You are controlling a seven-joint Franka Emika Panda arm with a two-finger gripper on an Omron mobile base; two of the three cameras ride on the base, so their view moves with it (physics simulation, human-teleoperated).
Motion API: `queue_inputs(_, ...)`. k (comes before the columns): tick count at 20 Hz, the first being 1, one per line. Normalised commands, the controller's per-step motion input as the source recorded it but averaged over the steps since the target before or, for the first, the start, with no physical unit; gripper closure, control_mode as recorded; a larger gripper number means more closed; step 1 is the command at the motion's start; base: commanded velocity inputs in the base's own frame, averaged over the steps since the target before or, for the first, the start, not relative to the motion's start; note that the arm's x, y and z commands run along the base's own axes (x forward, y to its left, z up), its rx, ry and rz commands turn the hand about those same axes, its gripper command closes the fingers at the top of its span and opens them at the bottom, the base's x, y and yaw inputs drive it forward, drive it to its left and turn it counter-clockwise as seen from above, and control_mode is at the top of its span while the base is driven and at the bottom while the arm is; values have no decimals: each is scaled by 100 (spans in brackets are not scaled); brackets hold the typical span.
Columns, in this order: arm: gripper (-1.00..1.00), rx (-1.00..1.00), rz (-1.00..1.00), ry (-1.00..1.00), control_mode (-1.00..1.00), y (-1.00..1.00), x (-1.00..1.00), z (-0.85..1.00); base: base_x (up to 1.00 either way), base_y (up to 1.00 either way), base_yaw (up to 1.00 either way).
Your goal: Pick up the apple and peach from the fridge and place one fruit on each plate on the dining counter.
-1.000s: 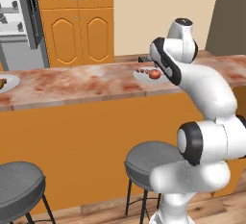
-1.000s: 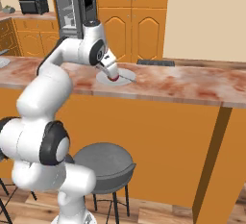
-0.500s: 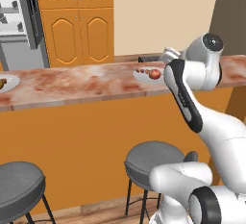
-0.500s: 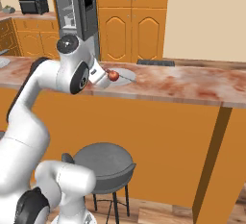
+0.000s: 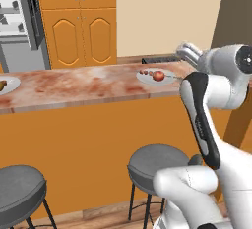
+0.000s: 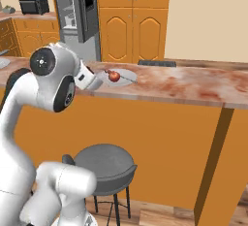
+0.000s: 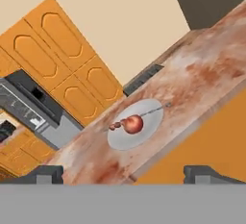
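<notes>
Pulled back from the plate since a second ago, the arm now rises at the right of the left base view, its gripper (image 5: 186, 52) short of the round white plate (image 5: 147, 78) where a red fruit (image 5: 158, 75) sits — apple or peach, I cannot tell. A second plate (image 5: 11, 84) at the far left edge carries something brownish.

From the right base view, that fruit (image 6: 114, 76) rests centre-left on the glossy marbled dining counter (image 6: 193, 84); the dark-grey fridge (image 6: 77, 7) stands upper left.

Hand view: jaws wide, empty — placement looks done.
</notes>
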Motion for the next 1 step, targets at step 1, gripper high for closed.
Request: queue_inputs(1,-100,-2,0,-21,-100,0,-63,66,0,0,0)
